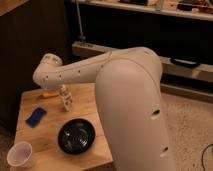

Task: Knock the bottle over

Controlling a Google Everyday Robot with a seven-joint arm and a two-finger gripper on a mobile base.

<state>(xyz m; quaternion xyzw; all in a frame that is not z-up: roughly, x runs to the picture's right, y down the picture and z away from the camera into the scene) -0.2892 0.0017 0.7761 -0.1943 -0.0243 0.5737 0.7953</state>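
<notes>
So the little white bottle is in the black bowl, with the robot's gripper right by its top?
Not quite. In the camera view the bottle is on the wooden table, just behind the black bowl, not in it. The gripper is right by its top, as you said.

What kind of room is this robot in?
Probably a lab or workshop: a wooden table, metal shelving behind, speckled floor. The claw hangs by the bottle on that table.

Claw [62, 91] a blur right above the bottle [67, 103]
</notes>
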